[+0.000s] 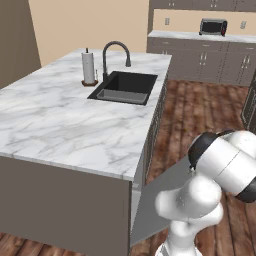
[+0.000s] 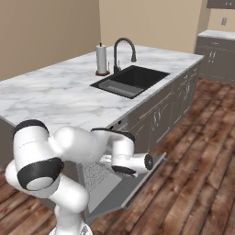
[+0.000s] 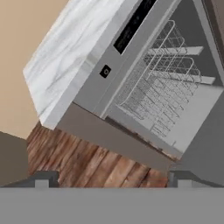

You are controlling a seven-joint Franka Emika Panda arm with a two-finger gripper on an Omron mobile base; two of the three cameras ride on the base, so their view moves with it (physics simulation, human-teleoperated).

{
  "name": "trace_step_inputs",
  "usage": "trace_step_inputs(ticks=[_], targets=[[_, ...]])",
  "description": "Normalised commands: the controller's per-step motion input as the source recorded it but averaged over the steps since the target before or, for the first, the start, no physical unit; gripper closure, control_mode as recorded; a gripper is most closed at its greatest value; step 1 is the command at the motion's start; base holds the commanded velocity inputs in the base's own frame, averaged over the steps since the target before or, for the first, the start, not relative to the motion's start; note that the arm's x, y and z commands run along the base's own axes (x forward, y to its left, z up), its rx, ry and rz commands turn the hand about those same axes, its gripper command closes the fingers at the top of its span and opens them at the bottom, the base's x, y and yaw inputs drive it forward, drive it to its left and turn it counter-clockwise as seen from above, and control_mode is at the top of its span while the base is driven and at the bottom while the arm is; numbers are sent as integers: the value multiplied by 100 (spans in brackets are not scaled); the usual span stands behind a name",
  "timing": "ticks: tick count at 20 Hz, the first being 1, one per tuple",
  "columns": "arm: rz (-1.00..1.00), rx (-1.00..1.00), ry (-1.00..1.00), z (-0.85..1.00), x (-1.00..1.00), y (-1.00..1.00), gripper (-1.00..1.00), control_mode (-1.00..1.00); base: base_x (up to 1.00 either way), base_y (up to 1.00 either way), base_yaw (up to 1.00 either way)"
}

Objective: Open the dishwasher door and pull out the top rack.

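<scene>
Long marble-topped grey kitchen island (image 1: 60, 125) running from 7 o'clock toward 1 o'clock in the left base view. Large flat grey dishwasher door (image 2: 137, 181) swung down at the island's near end, at 6 o'clock in the right base view. Light silvery wire top rack (image 3: 162, 83) inside the open cavity, at 2 o'clock in the hand view. Dark two-finger gripper (image 3: 111, 177) spread wide, gripping nothing, just before the opening.

**Around the black sink**

A black sink (image 1: 125, 86) is sunk into the marble counter (image 1: 55, 125). A dark gooseneck faucet (image 1: 114, 56) stands at its rim; just beside that, a paper towel roll (image 1: 88, 68). Well beyond, a toaster oven (image 1: 213, 26) sits before the far wall.
</scene>
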Motion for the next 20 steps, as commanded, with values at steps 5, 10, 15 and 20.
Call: trace_step_inputs(ticks=[5,10,15,20], targets=[[-6,3,55,4,-1,57,-100,-100,0,0,0],[-19,2,67,-5,1,18,-100,-100,0,0,0],[-24,16,48,3,4,0,-100,-100,0,0,0],[-32,27,42,0,18,0,-100,-100,0,0,0]])
